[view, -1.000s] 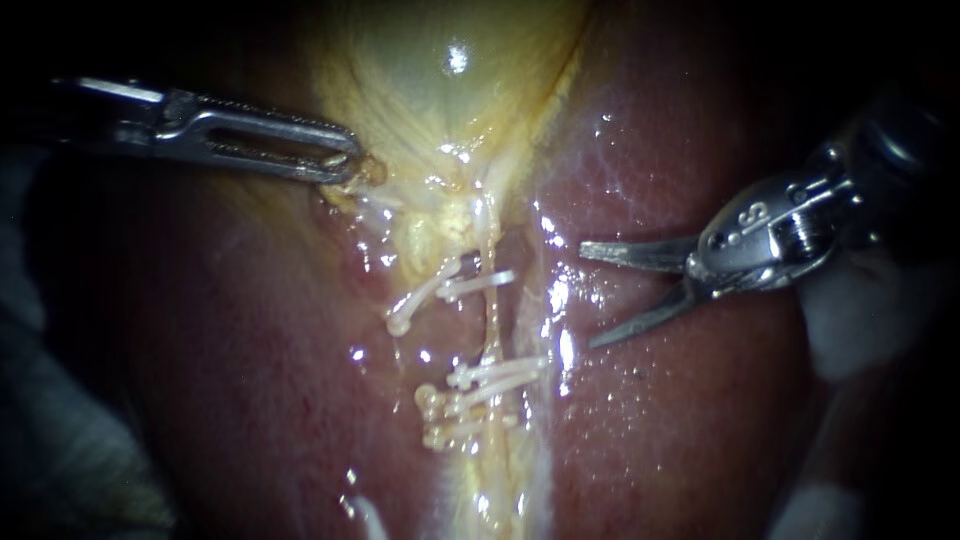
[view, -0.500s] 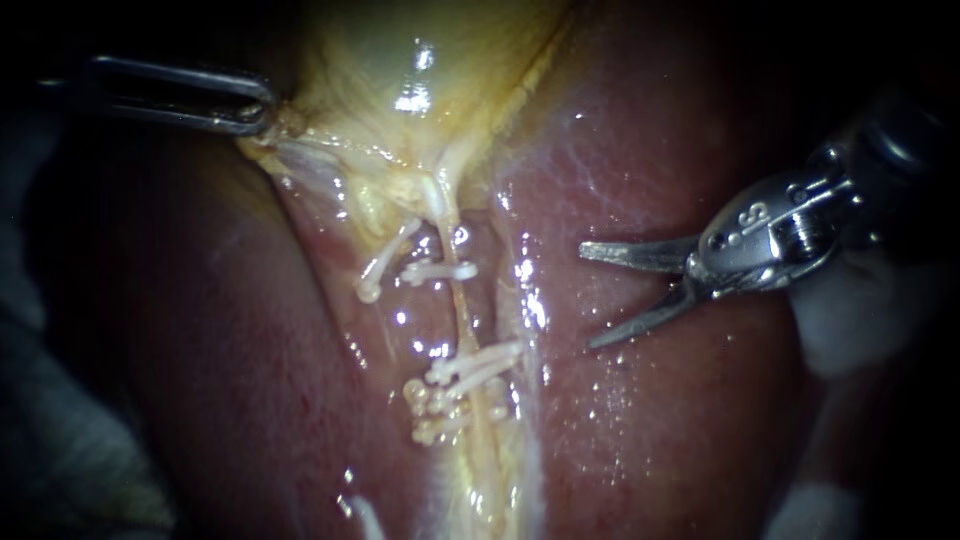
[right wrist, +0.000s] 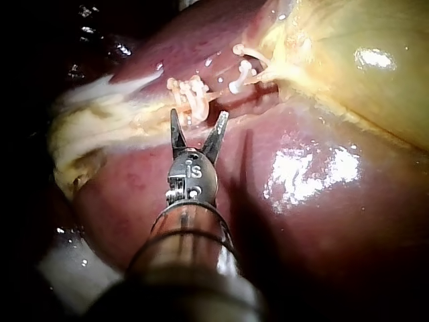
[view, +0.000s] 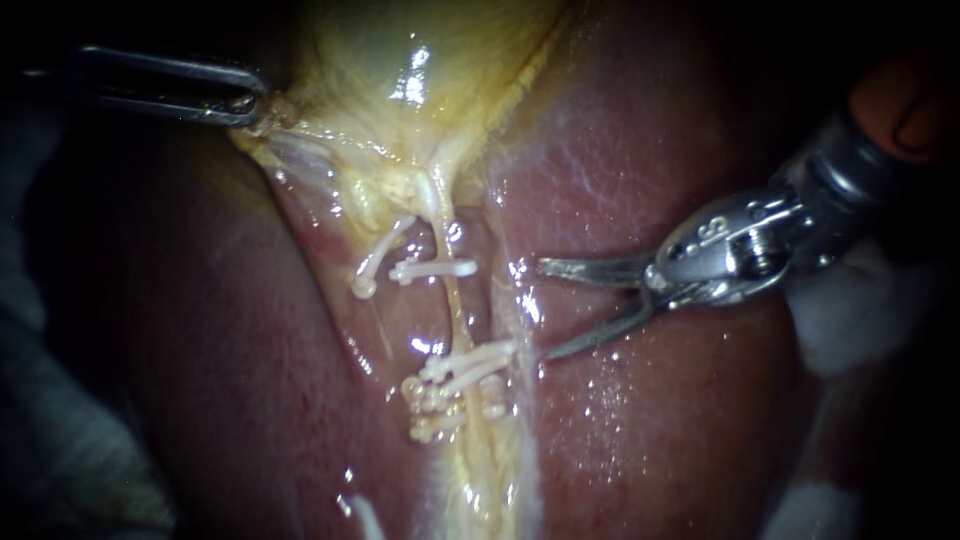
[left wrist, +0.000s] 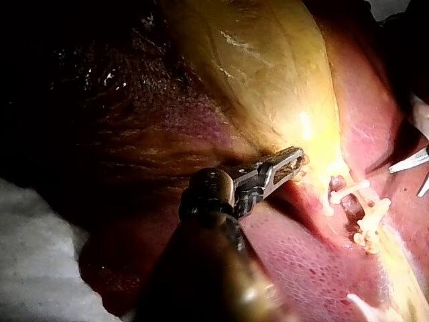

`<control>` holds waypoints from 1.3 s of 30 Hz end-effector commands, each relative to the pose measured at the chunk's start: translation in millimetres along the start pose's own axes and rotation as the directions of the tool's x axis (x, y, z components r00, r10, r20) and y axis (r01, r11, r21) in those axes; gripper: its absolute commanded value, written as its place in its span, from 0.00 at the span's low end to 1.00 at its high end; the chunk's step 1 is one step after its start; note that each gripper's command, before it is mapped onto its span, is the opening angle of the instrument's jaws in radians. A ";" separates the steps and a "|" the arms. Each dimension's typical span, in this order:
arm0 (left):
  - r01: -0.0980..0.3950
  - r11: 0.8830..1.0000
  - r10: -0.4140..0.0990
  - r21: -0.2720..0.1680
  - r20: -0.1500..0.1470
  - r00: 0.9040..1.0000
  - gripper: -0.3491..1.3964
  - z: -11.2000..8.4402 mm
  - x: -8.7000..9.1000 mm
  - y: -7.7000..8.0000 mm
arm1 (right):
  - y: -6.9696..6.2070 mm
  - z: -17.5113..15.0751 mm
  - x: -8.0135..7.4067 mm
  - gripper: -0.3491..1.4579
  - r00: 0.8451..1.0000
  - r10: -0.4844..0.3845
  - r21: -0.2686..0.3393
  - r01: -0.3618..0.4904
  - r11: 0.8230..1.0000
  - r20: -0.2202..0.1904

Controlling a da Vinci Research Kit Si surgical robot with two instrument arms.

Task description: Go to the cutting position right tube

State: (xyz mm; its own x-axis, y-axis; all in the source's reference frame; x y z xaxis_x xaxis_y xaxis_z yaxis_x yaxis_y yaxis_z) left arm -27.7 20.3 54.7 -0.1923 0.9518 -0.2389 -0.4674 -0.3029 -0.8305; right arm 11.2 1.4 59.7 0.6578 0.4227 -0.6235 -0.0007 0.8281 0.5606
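The right tube [view: 457,310] is seen as a thin, pale, wet strand. It runs down from the neck of the gallbladder [view: 400,60] along the groove in the liver [view: 650,430]. It is crossed by an upper clip [view: 432,268] and, further down, by a cluster of lower clips [view: 465,368]. A bare stretch is left between them, and this is judged to be the cutting site.

The tube is judged to be soft, slippery and easily torn. No pull should be put on it. It is best taken across the bare stretch only, clear of both sets of clips.

The hand of the right instrument [view: 543,310] is found open: its two thin blades are spread and nothing lies between them. It is placed just beside the tube on the liver side, level with the bare stretch, and no contact with the tube is seen. A short advance across is judged necessary before the position is reached.

The hand of the left instrument [view: 252,105] is closed on the edge of the gallbladder near its neck. The tissue there is drawn taut, away from the tube.
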 end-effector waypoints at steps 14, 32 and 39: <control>0.000 1.000 0.000 0.002 -0.001 1.000 0.00 0.1 -0.1 0.1 | 2.8 4.4 -0.6 0.96 0.993 0.117 0.110 -0.114 0.987 -0.027; 0.001 1.000 0.000 0.003 -0.002 1.000 0.00 0.3 -0.1 0.2 | 3.1 8.8 -1.2 0.96 0.989 0.141 0.174 -0.133 0.976 -0.033; 0.001 1.000 -0.001 0.004 -0.003 1.000 0.00 0.4 -0.1 0.2 | 2.9 10.9 -1.2 0.95 0.989 0.134 0.219 -0.117 0.969 -0.063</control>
State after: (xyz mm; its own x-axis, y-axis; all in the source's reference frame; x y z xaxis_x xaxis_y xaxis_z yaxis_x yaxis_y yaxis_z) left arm -28.1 20.2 54.7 -0.1897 0.9521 -0.2397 -0.4705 -0.3024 -0.8289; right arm 18.9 -0.8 68.2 0.5974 0.5555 -0.5784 0.0969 0.6659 0.7397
